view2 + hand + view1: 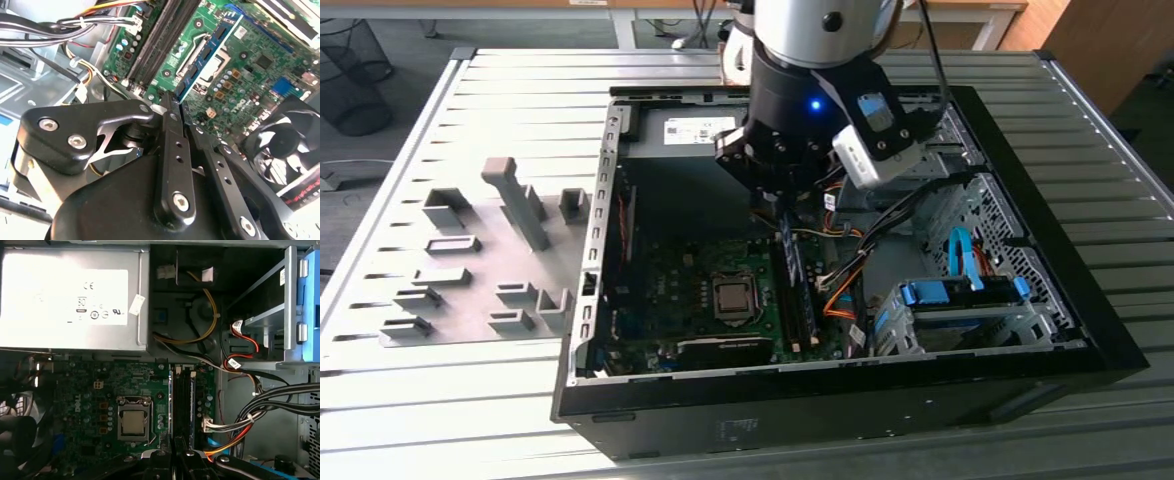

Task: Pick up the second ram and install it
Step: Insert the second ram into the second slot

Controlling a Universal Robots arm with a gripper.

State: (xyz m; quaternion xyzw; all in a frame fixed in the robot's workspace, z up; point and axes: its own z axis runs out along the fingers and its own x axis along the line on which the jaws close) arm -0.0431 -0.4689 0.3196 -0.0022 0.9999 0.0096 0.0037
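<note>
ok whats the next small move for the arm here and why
Probably a short, straight push down. In the second wrist view the gripper is shut on the blue memory stick, held edge-on above the green board near the dark memory slots. Whether it is over an open slot is unclear, so go slowly.

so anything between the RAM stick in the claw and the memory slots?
Nothing visible. The claw grips the thin blue RAM board by its end, above the green motherboard; the long black memory slots lie open, cables off to one side.
</note>
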